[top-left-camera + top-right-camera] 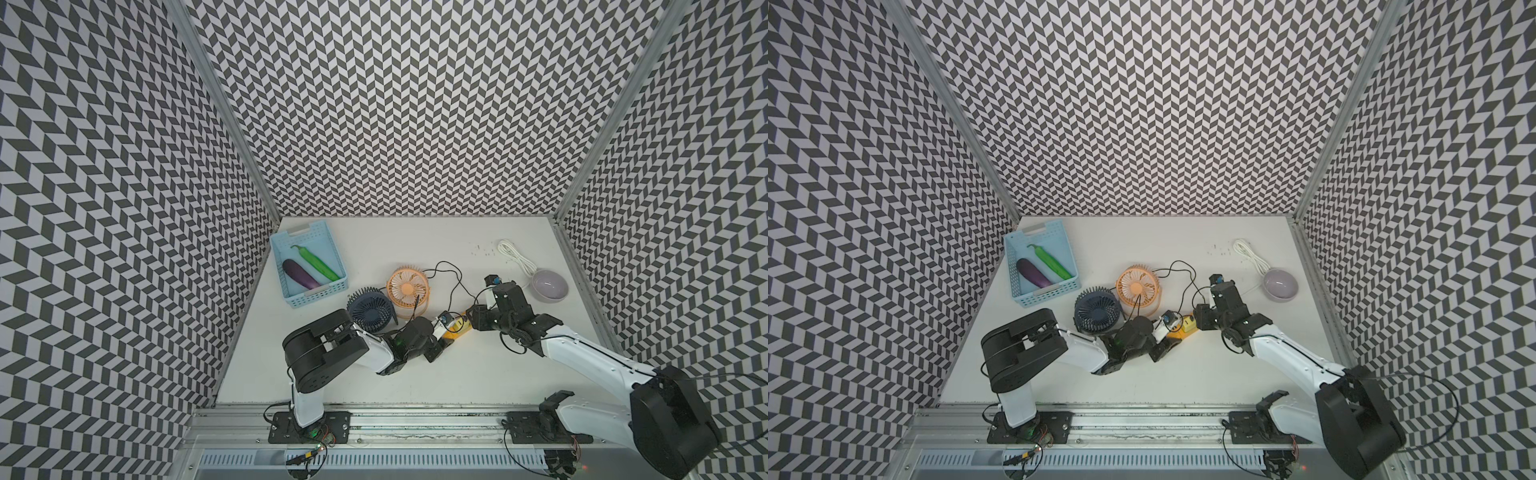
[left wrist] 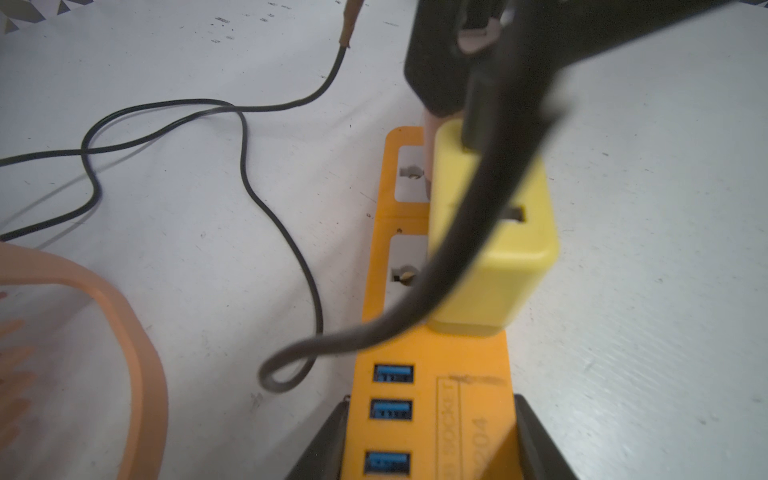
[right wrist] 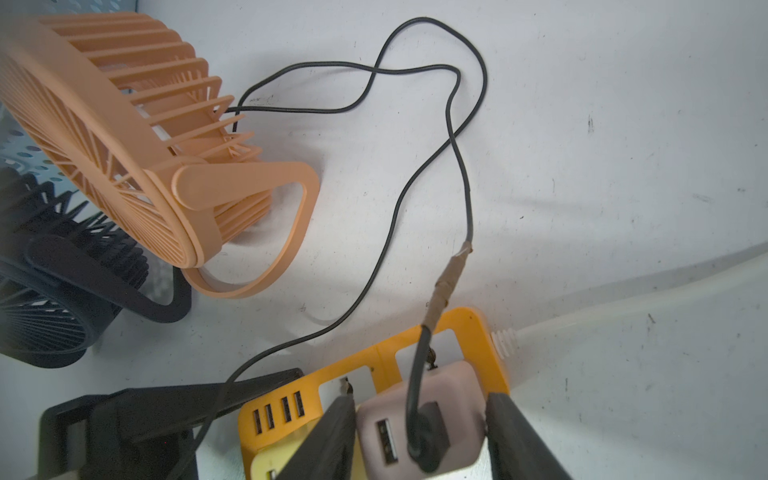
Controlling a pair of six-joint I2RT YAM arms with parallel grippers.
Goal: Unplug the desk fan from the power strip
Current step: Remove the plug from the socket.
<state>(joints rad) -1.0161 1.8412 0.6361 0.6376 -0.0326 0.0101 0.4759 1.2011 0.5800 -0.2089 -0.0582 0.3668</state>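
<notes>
Power strip (image 2: 469,365) lies flat mid-table, near the orange desk fan (image 1: 406,286), between my two arms. Left gripper (image 2: 432,419) is clenched on its USB-port end. Right gripper (image 3: 419,419) grasps the pink charger block (image 3: 453,386) sitting on the socket end, with a black cable (image 3: 457,166) plugged into that block.

The power strip (image 2: 469,357) is smooth orange plastic with a satin sheen, and the charger block (image 2: 498,274) is a glossier pink plastic. The fan (image 3: 124,137) is matt moulded plastic (ribbed grille). The cable (image 3: 470,212) has a matt black sheath, bound near one end with tape (image 3: 446,278), possibly paper. The table (image 3: 623,124) is matt white and scuffed.
</notes>
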